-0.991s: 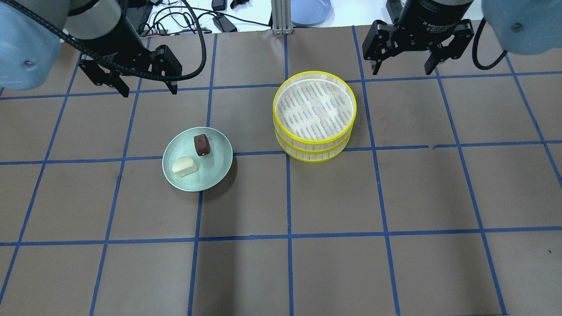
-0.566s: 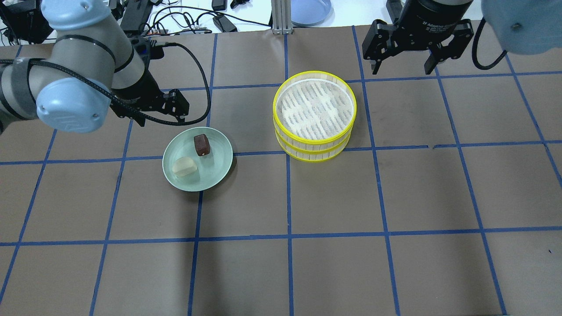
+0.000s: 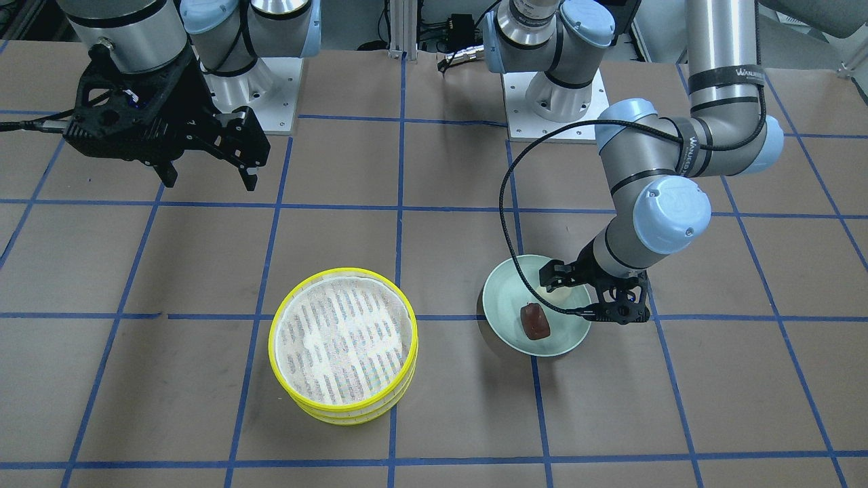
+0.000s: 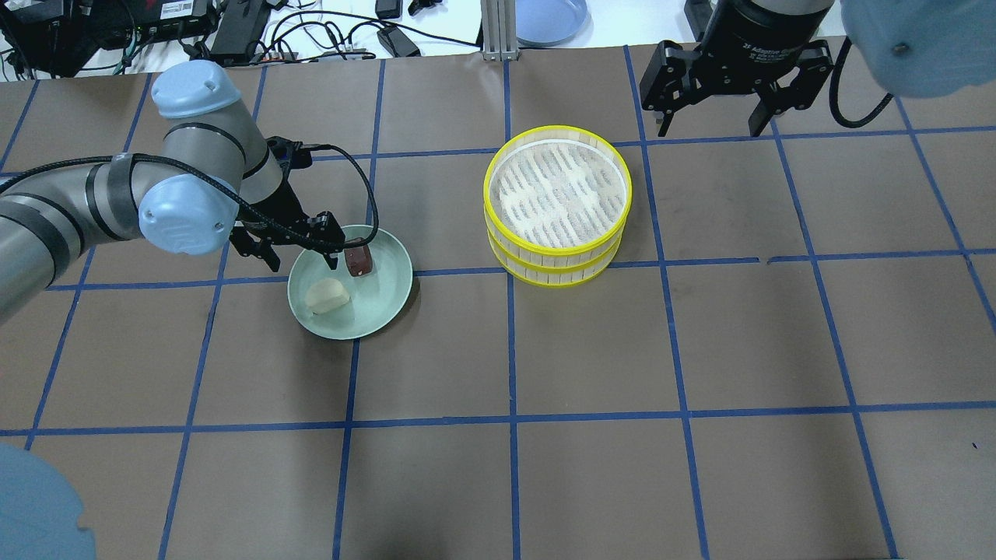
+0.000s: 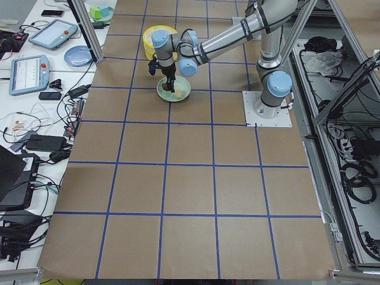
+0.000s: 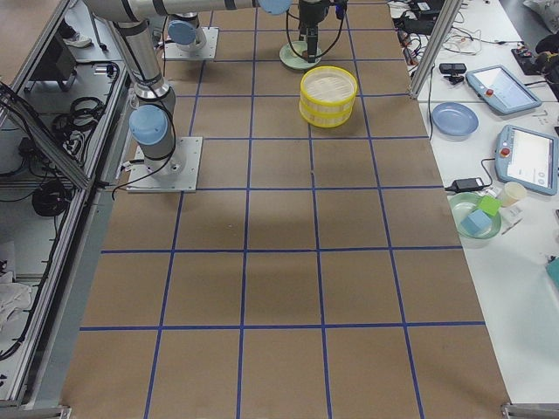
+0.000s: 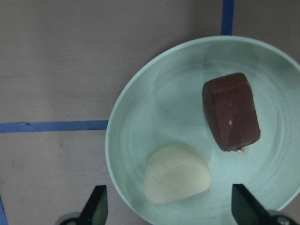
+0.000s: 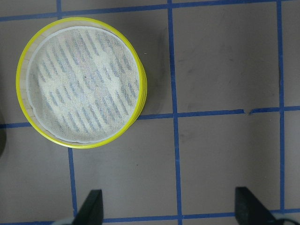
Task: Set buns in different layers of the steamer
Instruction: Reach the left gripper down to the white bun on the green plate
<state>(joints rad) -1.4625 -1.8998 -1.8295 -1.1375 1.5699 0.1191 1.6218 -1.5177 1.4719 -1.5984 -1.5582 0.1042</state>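
Brown paper-covered table (image 4: 700, 350) with a blue tape grid, two robot arms above it. The left gripper (image 7: 169, 208) hangs low over a pale green plate (image 7: 154, 117), its jaws spread wide and holding nothing. Its two fingertips (image 7: 96, 208) stand either side of the cream-white bun (image 7: 177, 173); they do not touch the plate. The dark reddish-brown bun (image 7: 231, 111) lies on the same plate just beside the white one, a thin gap between them, close to one finger's side. A black cable (image 4: 366, 194) from the left wrist loops above the plate's rim.

The plate sits about midway along the table, nearer the operators' edge than the robot's edge. Near it, toward the table's right end and not touching it, stands the steamer (image 4: 554, 263): two yellow-rimmed trays stacked, the white, grey-dashed liner of the top one facing up.

The right gripper (image 8: 169, 206) is raised high beyond the steamer's right side, jaws wide apart, gripping nothing
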